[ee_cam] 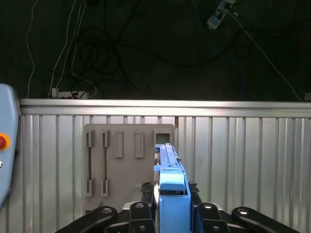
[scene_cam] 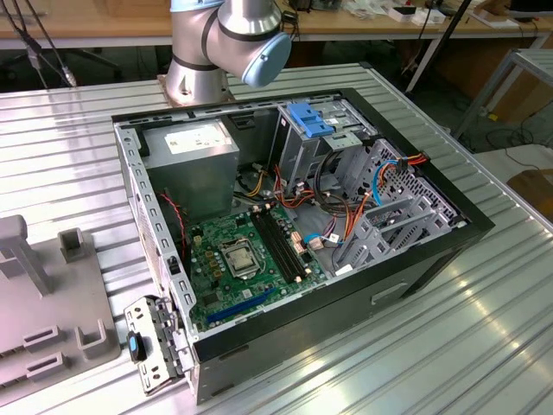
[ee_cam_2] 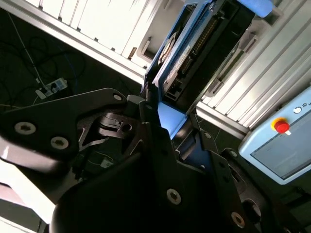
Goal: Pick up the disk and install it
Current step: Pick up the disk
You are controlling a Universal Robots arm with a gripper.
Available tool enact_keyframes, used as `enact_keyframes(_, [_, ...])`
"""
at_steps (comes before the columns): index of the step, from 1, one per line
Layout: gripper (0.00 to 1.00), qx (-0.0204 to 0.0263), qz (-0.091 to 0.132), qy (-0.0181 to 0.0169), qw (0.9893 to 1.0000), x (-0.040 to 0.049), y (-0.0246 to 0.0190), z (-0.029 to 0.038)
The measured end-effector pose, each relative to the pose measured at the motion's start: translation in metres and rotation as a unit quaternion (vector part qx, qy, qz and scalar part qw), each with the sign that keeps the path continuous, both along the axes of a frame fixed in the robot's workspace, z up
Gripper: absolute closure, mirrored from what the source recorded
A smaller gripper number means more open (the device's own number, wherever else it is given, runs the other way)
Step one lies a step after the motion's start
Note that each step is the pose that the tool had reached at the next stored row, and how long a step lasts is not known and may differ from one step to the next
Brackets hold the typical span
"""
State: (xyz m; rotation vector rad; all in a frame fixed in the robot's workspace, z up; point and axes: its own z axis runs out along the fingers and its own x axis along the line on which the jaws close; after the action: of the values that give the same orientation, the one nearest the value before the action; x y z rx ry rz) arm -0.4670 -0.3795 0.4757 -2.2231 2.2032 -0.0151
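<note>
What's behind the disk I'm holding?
In the first wrist view, behind the disk, gripped edge-on by the gripper, lies a grey slotted holder on the ribbed metal table. The holder's strip directly behind the disk is covered.

Case (scene_cam: 432,259) lies open-topped: entry from above. Widest room over motherboard (scene_cam: 242,259). Power supply (scene_cam: 190,160) fills its far corner at exterior view's left; drive bay (scene_cam: 311,147) and cables (scene_cam: 363,203) crowd exterior view's right half. Arm base (scene_cam: 199,69) stands just beyond far wall. Fixture (scene_cam: 43,294) takes table (scene_cam: 449,346) at exterior view's left. Gripper (ee_cam: 171,194), clamped on disk (ee_cam: 167,162), has free air either side.
</note>
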Motion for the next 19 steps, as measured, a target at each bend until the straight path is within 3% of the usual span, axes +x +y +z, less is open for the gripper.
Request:
enact_keyframes(10, [0.63,-0.0002,0.0,0.0001,1.0,0.0,0.0,0.0468])
enact_keyframes(13, [0.63,-0.0002,0.0,0.0001,1.0,0.0,0.0,0.0533])
enact_keyframes(19, [0.63,0.0005,0.0,0.0,1.0,0.0,0.0,0.0532])
